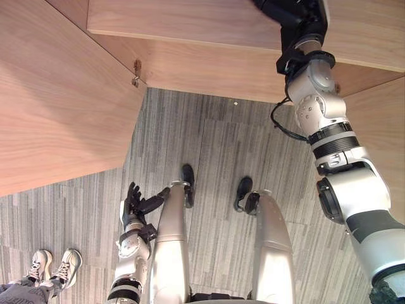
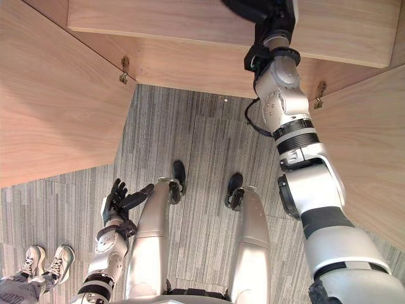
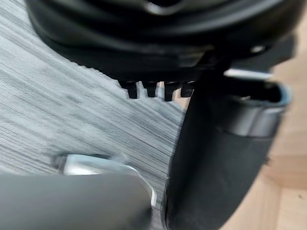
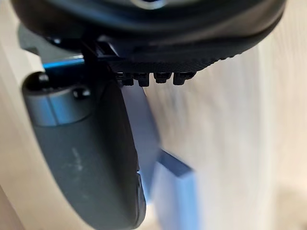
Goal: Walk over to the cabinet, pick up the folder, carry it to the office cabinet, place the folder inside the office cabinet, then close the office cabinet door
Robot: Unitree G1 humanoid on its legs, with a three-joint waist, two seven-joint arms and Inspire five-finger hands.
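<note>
At the lower left of the left eye view a person's pale shoes [image 1: 54,265] stand on the grey striped carpet [image 1: 209,145]; above them the left door [image 1: 57,95] of the wooden office cabinet [image 1: 190,63] stands swung open, hung on a small metal hinge [image 1: 136,73] at its inner edge; below that door the left hand [image 1: 134,206] hangs low over the carpet, well apart from the cabinet, its fingers straight and slightly spread, its thumb standing out to the side, and nothing in it; across the top of the view a wooden shelf [image 1: 190,22] of the cabinet runs from side to side; further right the silver-grey right arm reaches up to the cabinet, and the dark right hand [image 1: 297,19] lies against that shelf at the upper edge of the view; in the right wrist view the blue folder [image 4: 175,196] shows as a flat sheet close against pale wood, with the right hand's thumb [image 4: 86,158] beside its edge and not yet pinching it against the hand, while the ends of the fingers are hidden; at the far right the right door [image 2: 370,145] is also swung open, with its own hinge [image 2: 319,92] at the cabinet's edge.
</note>
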